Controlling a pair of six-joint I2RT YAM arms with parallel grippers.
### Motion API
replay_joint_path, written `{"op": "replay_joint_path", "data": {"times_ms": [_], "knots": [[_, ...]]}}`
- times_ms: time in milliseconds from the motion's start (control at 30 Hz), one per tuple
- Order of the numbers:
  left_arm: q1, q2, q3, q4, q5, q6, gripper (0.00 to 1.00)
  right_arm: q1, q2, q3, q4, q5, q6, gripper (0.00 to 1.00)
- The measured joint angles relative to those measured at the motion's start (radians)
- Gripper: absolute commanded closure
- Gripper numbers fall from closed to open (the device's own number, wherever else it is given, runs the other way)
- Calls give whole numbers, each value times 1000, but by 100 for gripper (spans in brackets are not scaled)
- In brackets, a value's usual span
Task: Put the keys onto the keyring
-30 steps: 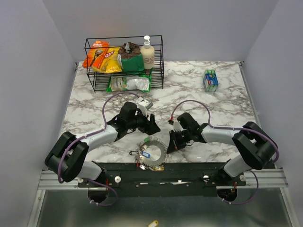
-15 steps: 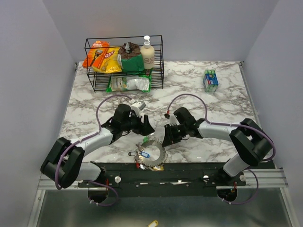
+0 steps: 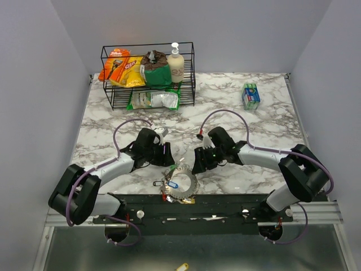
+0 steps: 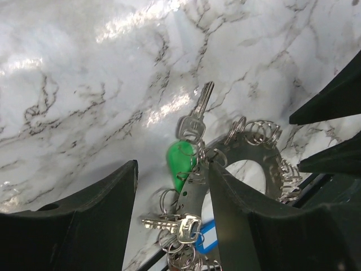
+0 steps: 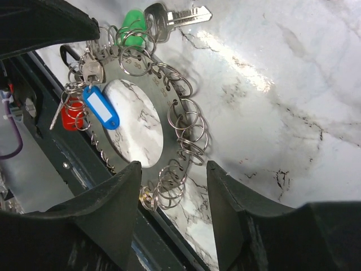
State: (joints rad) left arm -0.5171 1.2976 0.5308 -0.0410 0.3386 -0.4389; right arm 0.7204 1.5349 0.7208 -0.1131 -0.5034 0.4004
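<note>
The keyring (image 3: 188, 182) is a flat grey ring plate edged with several small split rings, lying at the table's near edge. On it hang keys: a silver key (image 4: 194, 116) with a green tag (image 4: 180, 158), another silver key (image 4: 172, 224), a blue tag (image 5: 101, 107) and a red tag (image 5: 70, 118). My left gripper (image 4: 172, 169) hovers open over the plate's left side, holding nothing. Also open and empty, my right gripper (image 5: 174, 169) is above the bare split rings (image 5: 189, 135) on the plate's right side. Both grippers, the left (image 3: 167, 160) and the right (image 3: 197, 166), flank the keyring.
A black wire rack (image 3: 148, 76) with snack bags and a bottle stands at the back left. A blue-green box (image 3: 250, 96) sits at the back right. The black base rail (image 3: 186, 206) runs just beneath the keyring.
My right gripper has gone from shut to open and moved back and up a little. My left gripper has drawn back leftward and narrowed a little. The keyring has stayed put.
</note>
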Motion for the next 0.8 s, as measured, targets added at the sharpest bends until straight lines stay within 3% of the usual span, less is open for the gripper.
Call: {"op": "replay_joint_path", "data": {"times_ms": [200,500,800], "knots": [[-2,-8,-2,-63,-35,-6,36,2,3,0,-6,4,-10,28],[12,-182,-66,-58,-60,-67,33,67,4,83,-53,63,-67,26],[206,-331,-131,-19,5,-132,29,126,140,296,-63,141,-134,27]]}}
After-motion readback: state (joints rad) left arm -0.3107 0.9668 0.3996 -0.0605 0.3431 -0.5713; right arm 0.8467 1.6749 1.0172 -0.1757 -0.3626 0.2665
